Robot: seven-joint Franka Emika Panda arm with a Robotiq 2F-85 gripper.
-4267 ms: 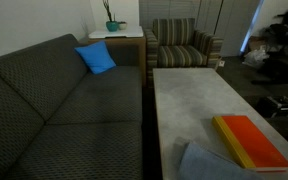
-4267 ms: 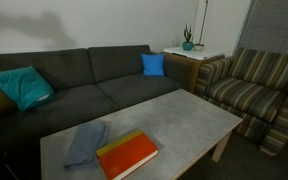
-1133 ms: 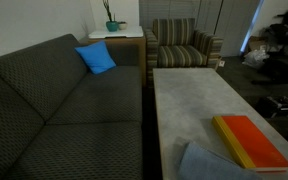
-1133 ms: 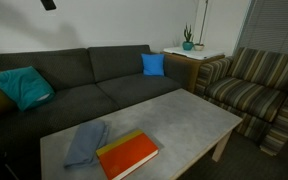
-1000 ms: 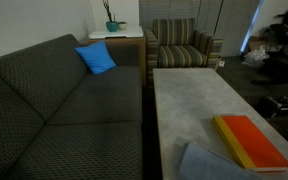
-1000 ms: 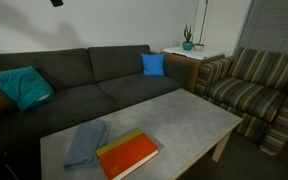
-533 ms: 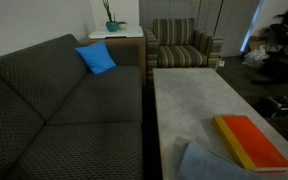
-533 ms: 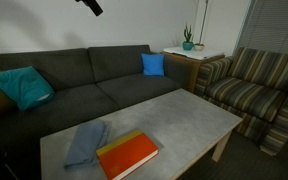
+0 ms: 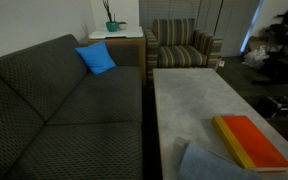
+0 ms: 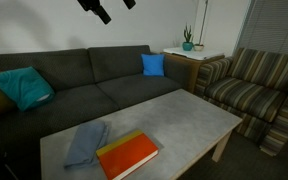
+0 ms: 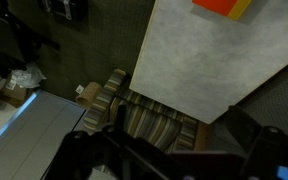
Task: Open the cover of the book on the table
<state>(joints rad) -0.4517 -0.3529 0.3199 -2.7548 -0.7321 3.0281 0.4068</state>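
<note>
An orange book with a yellow edge lies shut on the grey table in both exterior views (image 9: 252,142) (image 10: 128,154). Only a corner of it shows at the top of the wrist view (image 11: 224,6). The table (image 9: 194,100) (image 10: 174,115) (image 11: 204,60) is long and pale. My gripper (image 10: 109,8) hangs high at the top edge of an exterior view, above the sofa and far from the book. In the wrist view its dark fingers (image 11: 179,112) stand apart with nothing between them.
A blue-grey cloth (image 9: 209,163) (image 10: 86,142) lies beside the book. A dark sofa (image 9: 54,110) (image 10: 74,80) with a blue pillow (image 9: 96,57) runs along the table. A striped armchair (image 9: 184,45) (image 10: 254,85) (image 11: 149,120) stands at the table's far end.
My gripper has come further into the top of an exterior view, moving right and a little down. The book and cloth have not moved.
</note>
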